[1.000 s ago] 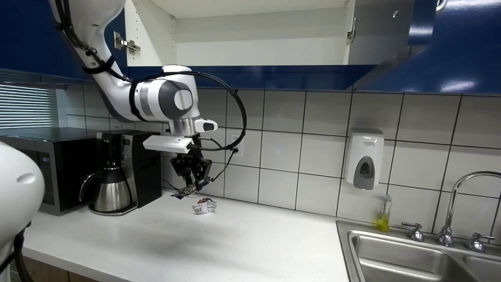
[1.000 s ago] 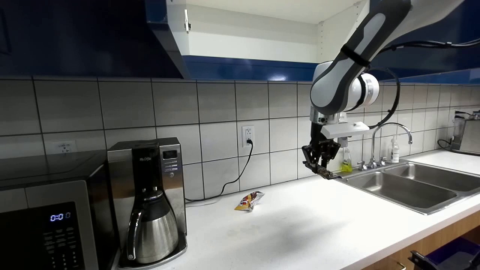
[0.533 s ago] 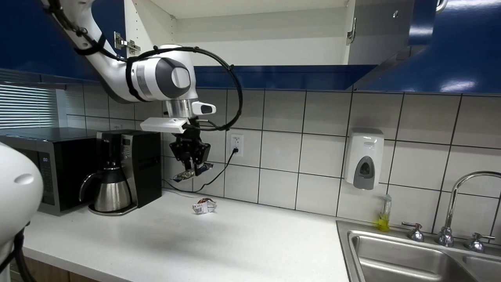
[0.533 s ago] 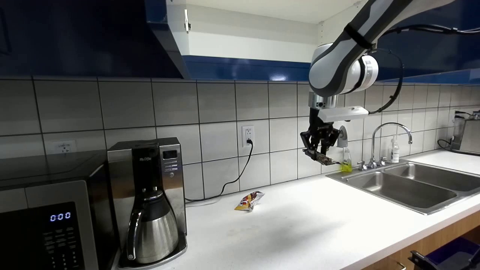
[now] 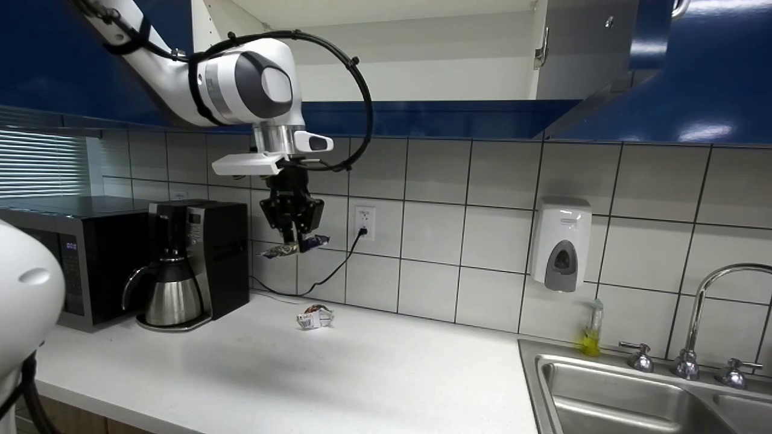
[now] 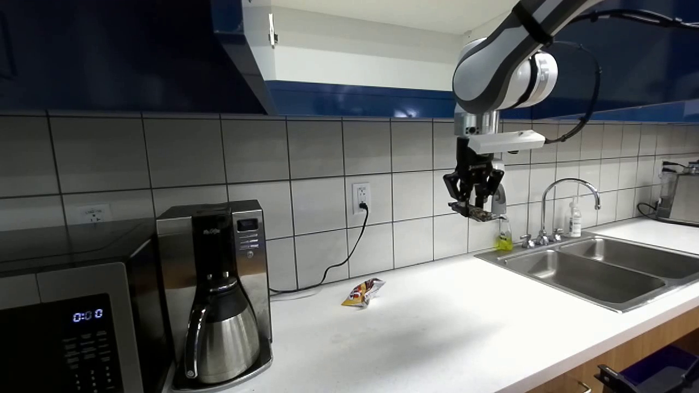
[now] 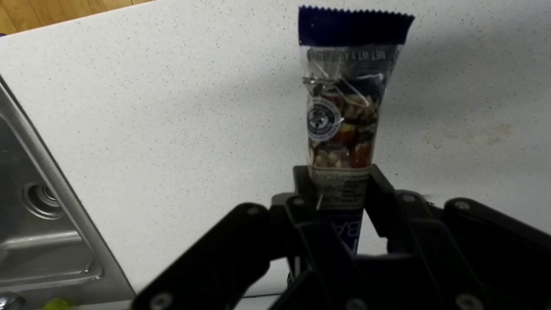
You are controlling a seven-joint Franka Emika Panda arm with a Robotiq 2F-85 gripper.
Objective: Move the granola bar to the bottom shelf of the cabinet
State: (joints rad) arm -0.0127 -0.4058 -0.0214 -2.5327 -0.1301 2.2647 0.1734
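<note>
The granola bar (image 7: 344,120) has a dark blue and clear wrapper with nuts showing. My gripper (image 7: 342,183) is shut on it, a finger on each long side near its middle. In both exterior views the bar (image 5: 281,250) (image 6: 483,215) lies roughly level in the gripper (image 5: 297,241) (image 6: 473,208), well above the counter and below the cabinet. The cabinet (image 5: 434,117) (image 6: 366,100) stands open, with glossy blue fronts and a white interior. The bottom shelf's top is hidden behind the blue lower edge in both exterior views.
A crumpled snack packet (image 5: 315,317) (image 6: 363,292) lies on the white counter (image 5: 362,380) near the tiled wall. A coffee maker (image 5: 220,259) and a microwave (image 5: 114,253) stand beside it. A soap dispenser (image 5: 562,244), a sink (image 5: 531,367) and an open cabinet door (image 5: 588,54) also show.
My gripper and forearm have risen steadily with the granola bar held, toward the cabinet's height. The bar has turned a little more level. The packet on the counter has not moved.
</note>
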